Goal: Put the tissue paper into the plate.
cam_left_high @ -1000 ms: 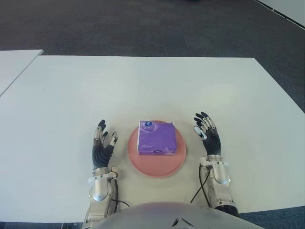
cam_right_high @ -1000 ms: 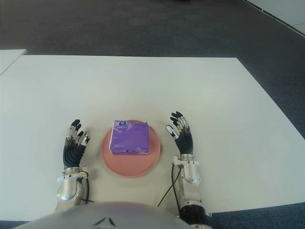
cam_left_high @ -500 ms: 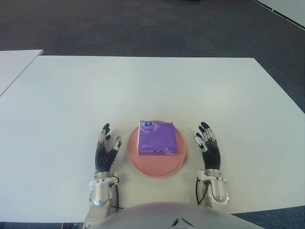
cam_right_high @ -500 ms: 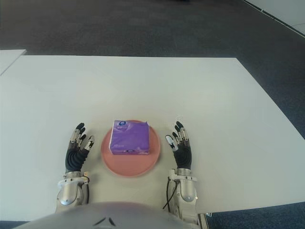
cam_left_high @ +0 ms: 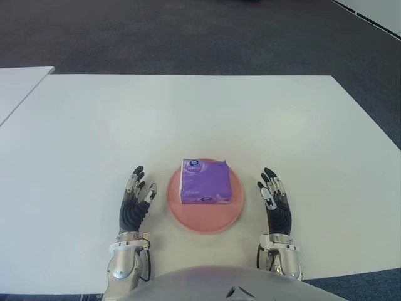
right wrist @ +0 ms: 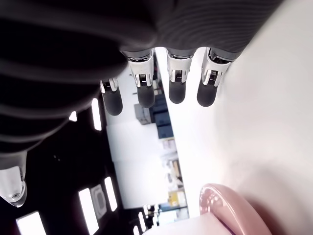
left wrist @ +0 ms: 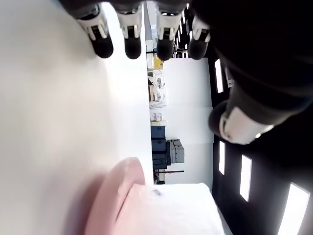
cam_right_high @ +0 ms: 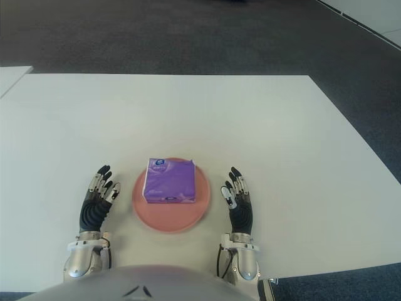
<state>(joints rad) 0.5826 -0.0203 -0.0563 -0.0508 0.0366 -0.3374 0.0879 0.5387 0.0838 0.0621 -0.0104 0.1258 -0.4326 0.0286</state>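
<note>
A: What is seen, taken from the biggest thing down?

B: A white counter (cam_left_high: 188,113) is seen first, with dark carpet floor (cam_left_high: 188,31) shown beyond its far edge. A second white surface (cam_left_high: 19,84) is shown off to the left.

A: And on the counter?

B: A pink plate (cam_left_high: 203,219) is placed between the two hands, just beside each. The purple tissue paper (cam_left_high: 205,181) pack is laid flat inside the plate, on its far half.

A: How are the hands held?

B: The left robot hand (cam_left_high: 134,204) is shown left of the plate, fingers (left wrist: 100,41) stretched out and nothing gripped. The right robot hand (cam_left_high: 276,205) is shown right of the plate, its fingers (right wrist: 177,88) likewise straight and empty. The tissue paper is touched by neither.
</note>
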